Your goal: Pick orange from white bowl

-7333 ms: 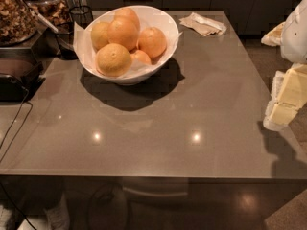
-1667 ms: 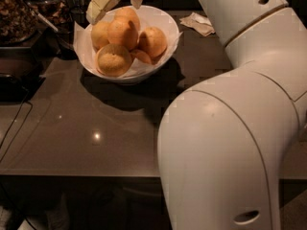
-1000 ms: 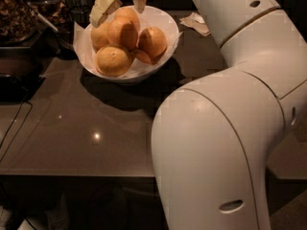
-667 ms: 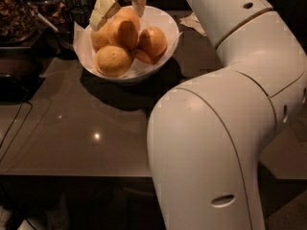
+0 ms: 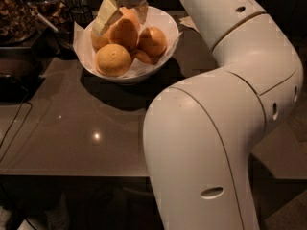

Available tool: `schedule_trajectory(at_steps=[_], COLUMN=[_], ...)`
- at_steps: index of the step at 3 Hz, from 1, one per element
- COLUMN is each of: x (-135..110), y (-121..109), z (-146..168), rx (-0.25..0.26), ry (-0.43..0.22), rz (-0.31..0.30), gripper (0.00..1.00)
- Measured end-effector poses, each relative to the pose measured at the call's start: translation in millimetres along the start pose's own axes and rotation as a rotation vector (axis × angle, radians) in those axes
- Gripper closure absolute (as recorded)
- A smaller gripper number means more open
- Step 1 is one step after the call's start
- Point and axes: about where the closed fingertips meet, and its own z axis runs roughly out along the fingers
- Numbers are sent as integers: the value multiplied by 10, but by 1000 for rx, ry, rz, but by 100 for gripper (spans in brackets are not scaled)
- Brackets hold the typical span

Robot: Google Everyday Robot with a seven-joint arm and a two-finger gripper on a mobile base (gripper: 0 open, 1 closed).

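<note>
Your round, smooth deep-orange orange (image 5: 125, 31) tops the pile in the wide glossy white paper-lined bowl (image 5: 169, 32), its crown hidden behind the cream two-finger gripper (image 5: 123, 14). The claw is spread, one finger (image 5: 106, 16) on either side of that fruit. The bulky white arm (image 5: 216, 128) bends down from above, its elbow blocking much of the grey-brown table (image 5: 72, 128).

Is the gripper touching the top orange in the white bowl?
Cannot tell. In the camera view the gripper overlaps the top of the orange in the white bowl, but neither contact nor a gap shows plainly.
</note>
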Motion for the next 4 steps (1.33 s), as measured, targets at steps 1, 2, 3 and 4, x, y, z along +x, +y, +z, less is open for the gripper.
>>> schedule_trajectory(at_steps=[1, 2, 3, 4], x=[37, 66, 81, 71], y=[-26, 16, 53, 54], z=[134, 261, 329, 307], rx=[-5, -17, -22, -22], ry=[26, 52, 72, 72], rz=[16, 10, -3, -3], gripper=[23, 23, 42, 65])
